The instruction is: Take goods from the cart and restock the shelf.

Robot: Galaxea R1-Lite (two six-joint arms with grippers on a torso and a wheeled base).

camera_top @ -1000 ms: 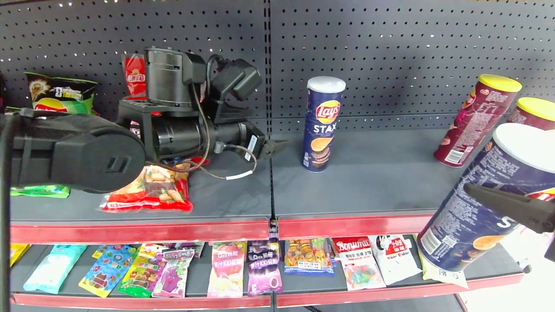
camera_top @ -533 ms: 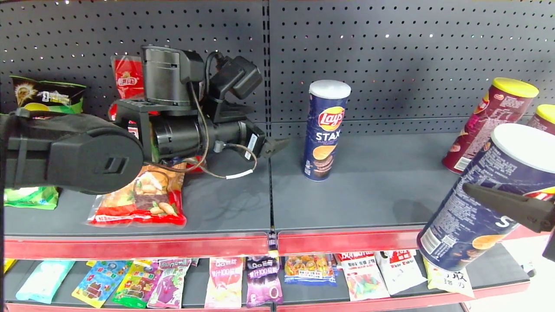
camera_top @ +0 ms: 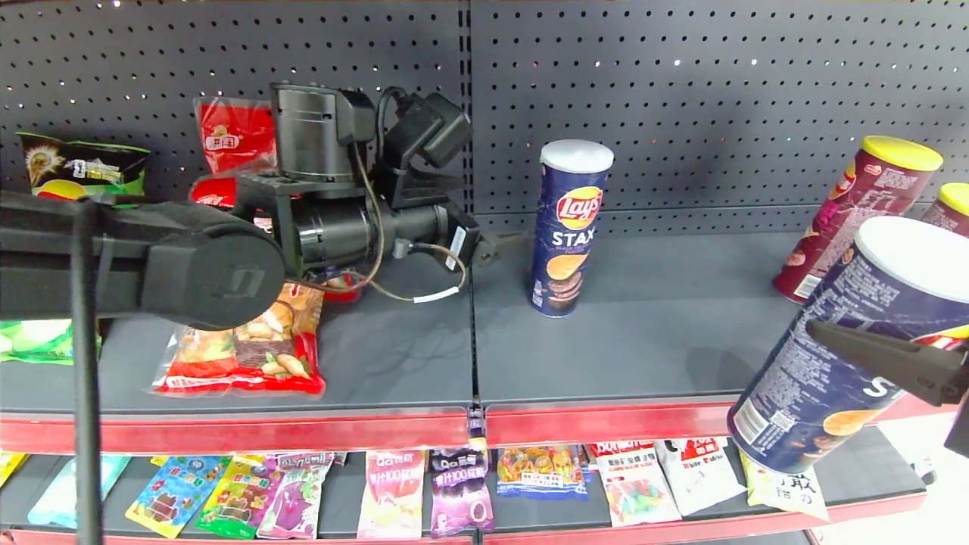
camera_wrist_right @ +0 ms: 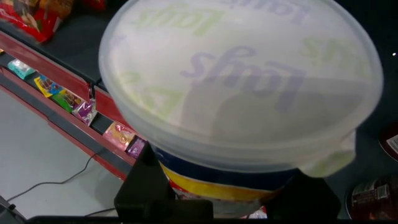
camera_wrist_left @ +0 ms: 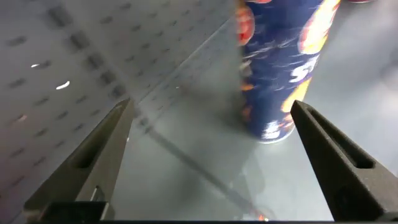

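shop: pegboard-backed shelf (camera_top: 643, 333), snack packets (camera_top: 462, 484), chip can (camera_top: 569, 227)

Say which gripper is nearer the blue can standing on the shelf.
Left. The left gripper is open beside the standing blue can; the right gripper holds a second can at the shelf front, far right.

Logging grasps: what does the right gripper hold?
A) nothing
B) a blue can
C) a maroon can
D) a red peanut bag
B: the right gripper grips the blue can, with a finger on either side of it below its white lid.
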